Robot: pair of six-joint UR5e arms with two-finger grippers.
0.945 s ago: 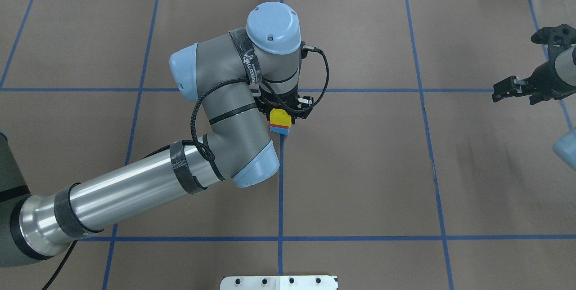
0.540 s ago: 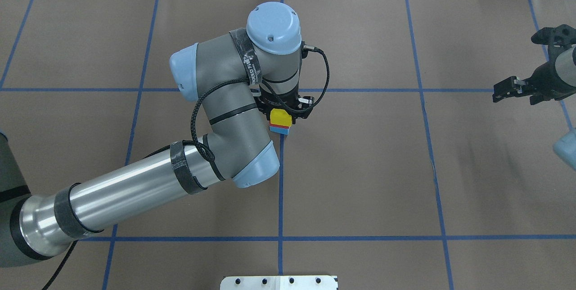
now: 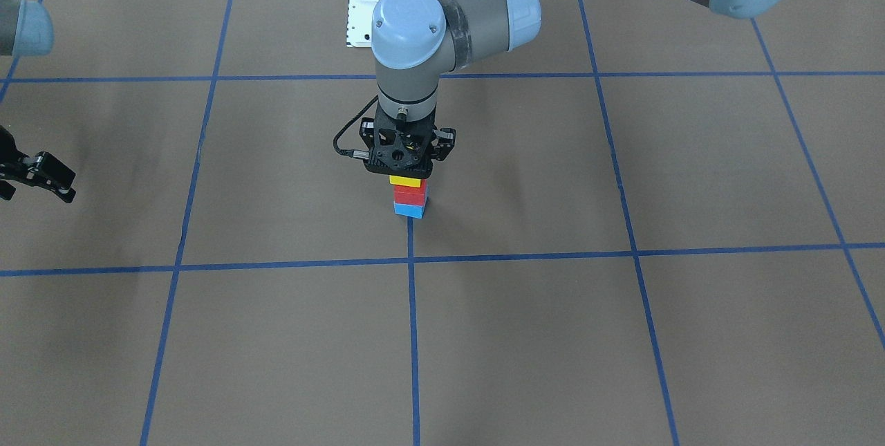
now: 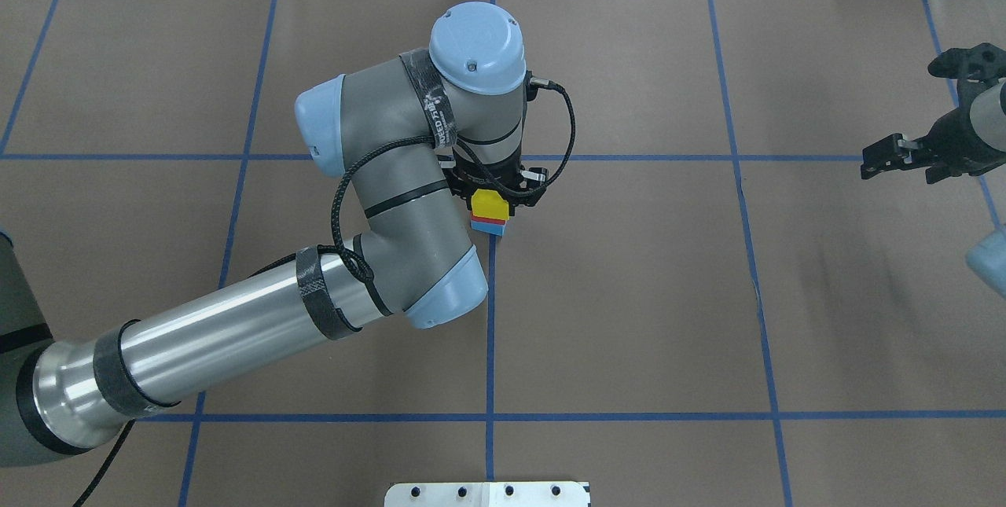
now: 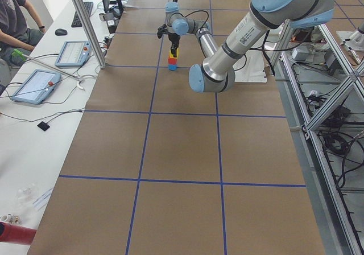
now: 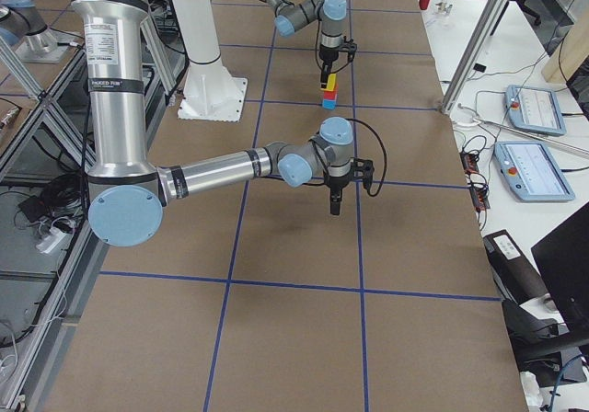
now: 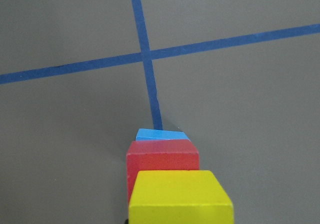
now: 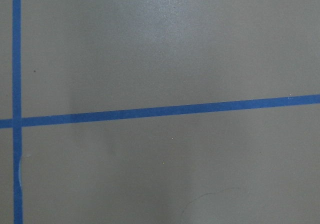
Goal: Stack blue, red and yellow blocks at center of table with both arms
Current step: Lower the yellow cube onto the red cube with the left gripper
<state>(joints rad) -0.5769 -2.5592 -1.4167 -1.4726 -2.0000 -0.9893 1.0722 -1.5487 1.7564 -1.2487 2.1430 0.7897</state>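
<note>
Here, at centre frame of the overhead view, the left gripper (image 4: 497, 194) sits over the yellow block (image 4: 489, 203), its grip state hidden; beneath come the red block (image 4: 488, 219) and blue block (image 4: 490, 229) on the table (image 4: 629, 295); far right, the right gripper (image 4: 880, 157) hovers empty, its jaws' state unclear.

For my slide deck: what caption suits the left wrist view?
Small matte yellow cube atop red cube atop light blue cube, on a blue-taped brown table.
</note>
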